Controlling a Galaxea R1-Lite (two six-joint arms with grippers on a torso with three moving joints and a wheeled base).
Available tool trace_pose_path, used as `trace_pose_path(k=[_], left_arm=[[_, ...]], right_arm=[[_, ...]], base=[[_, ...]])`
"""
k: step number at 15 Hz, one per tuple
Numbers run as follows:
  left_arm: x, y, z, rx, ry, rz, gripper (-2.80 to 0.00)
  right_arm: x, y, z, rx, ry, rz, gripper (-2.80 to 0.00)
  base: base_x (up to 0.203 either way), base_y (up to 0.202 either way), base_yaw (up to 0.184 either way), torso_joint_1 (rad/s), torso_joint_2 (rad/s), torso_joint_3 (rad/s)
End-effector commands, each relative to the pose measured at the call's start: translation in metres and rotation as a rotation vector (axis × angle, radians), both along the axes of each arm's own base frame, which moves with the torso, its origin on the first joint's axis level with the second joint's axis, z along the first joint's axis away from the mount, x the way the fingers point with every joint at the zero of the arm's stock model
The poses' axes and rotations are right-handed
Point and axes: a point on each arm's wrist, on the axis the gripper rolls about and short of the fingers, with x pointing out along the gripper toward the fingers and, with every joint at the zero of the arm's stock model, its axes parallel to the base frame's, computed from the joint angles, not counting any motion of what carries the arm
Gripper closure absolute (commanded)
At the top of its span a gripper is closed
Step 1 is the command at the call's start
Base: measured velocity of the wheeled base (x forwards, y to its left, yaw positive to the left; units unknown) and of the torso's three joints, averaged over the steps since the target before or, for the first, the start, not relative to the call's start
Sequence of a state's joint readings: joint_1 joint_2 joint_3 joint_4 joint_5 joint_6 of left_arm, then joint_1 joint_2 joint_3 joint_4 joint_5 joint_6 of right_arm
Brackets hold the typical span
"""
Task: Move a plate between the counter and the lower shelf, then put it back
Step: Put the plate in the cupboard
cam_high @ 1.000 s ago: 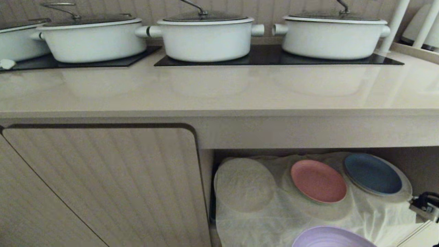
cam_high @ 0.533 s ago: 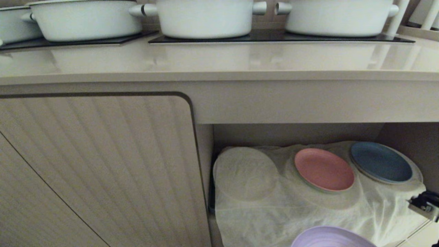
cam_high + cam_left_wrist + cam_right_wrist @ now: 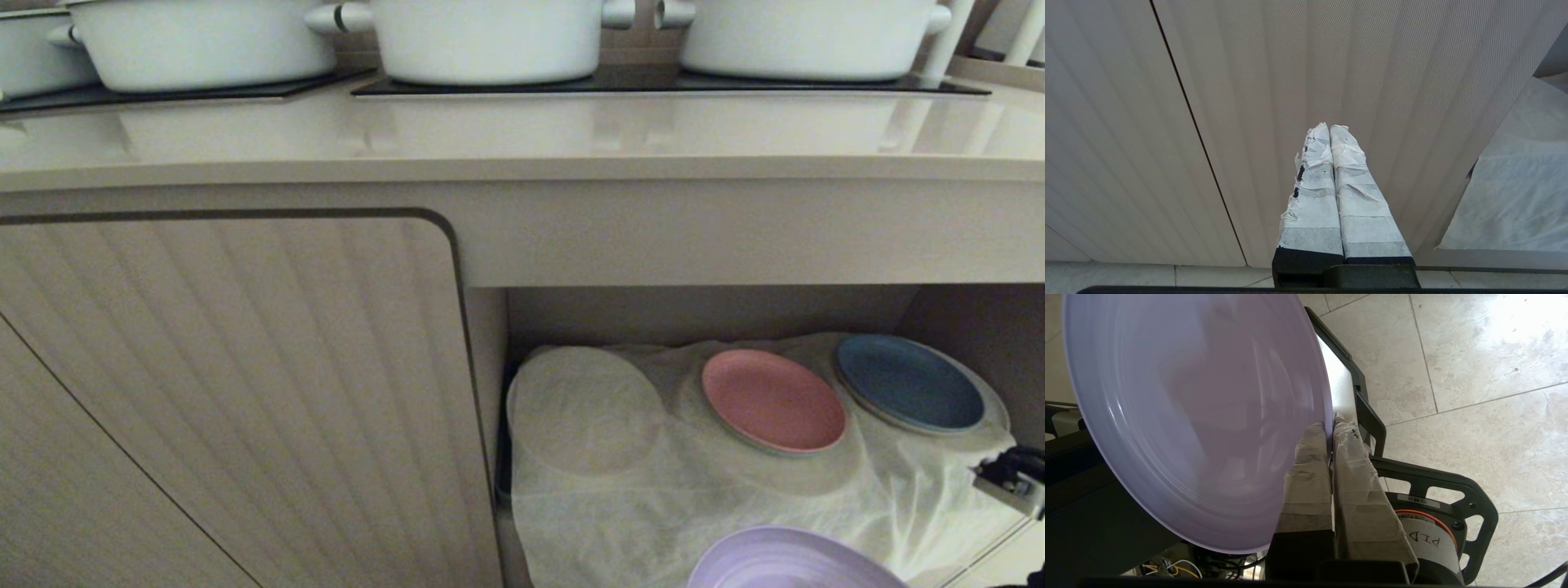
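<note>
One lavender plate (image 3: 1180, 416) sits pinched by its rim in the right claw (image 3: 1329, 428); the view has dropped toward the lower shelf (image 3: 702, 314) ahead, so placing looks imminent.

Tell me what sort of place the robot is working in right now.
Most likely a kitchen: white pots sit on black hob panels on a beige counter, with plates on a shelf below and tiled floor.

Right gripper (image 3: 1329, 428) pinches the plate (image 3: 1196, 416) rim between taped fingers (image 3: 1306, 473), while left gripper (image 3: 1329, 130), fingers pressed together, points at the cabinet door (image 3: 1249, 81).
</note>
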State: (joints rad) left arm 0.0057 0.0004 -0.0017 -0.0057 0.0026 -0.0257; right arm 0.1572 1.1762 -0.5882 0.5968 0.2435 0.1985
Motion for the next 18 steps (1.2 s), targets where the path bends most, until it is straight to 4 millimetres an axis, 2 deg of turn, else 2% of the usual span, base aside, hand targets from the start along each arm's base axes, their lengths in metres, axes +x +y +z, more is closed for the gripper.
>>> trace_pose_path(k=[1, 9, 18], left_arm=[[0.0, 0.0, 0.0, 0.0, 0.001, 0.001, 0.0], [0.0, 0.0, 0.0, 0.0, 0.001, 0.001, 0.0], [0.0, 0.0, 0.0, 0.0, 0.001, 0.001, 0.0]], right_arm=[[0.0, 0.0, 0.001, -0.002, 0.0, -0.001, 0.0], [0.008, 0.0, -0.006, -0.006, 0.039, -0.014, 0.0], [0.062, 0.008, -0.03, 0.001, 0.03, -0.025, 0.0]], base=[[0.0, 0.0, 0.0, 0.0, 0.0, 0.0], [0.0, 0.0, 0.0, 0.0, 0.0, 0.0], [0.0, 0.0, 0.0, 0.0, 0.0, 0.0]])
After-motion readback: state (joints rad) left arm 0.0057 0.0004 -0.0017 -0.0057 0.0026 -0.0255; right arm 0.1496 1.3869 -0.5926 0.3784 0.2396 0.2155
